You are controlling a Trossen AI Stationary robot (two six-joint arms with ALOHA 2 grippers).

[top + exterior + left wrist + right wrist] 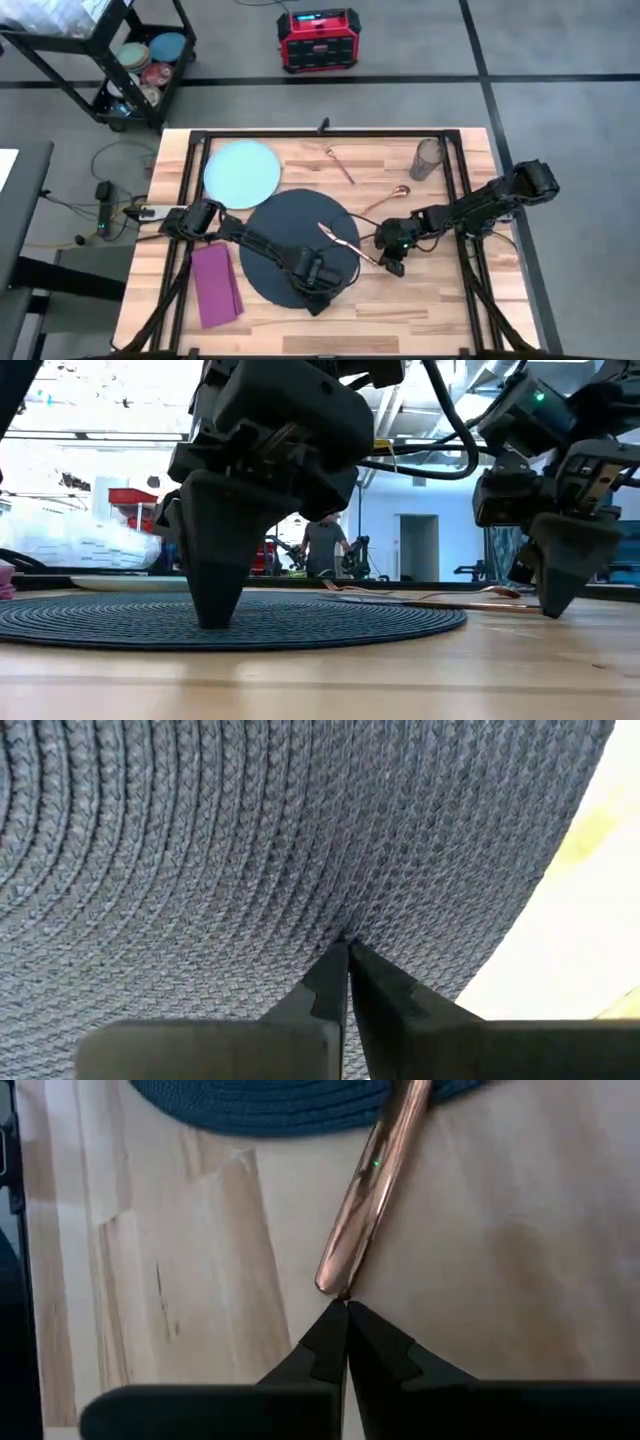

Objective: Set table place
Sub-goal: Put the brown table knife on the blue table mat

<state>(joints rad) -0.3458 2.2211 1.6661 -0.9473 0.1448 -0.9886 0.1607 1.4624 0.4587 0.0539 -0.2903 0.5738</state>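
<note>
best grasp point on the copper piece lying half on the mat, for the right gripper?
Probably the handle end. The copper utensil lies flat, its head on the dark mat and its handle end out on the bare table, right at the shut right gripper. Come from above with the gripper open, fingers straddling the thin handle crosswise; it lies too flat for a side approach.
</note>
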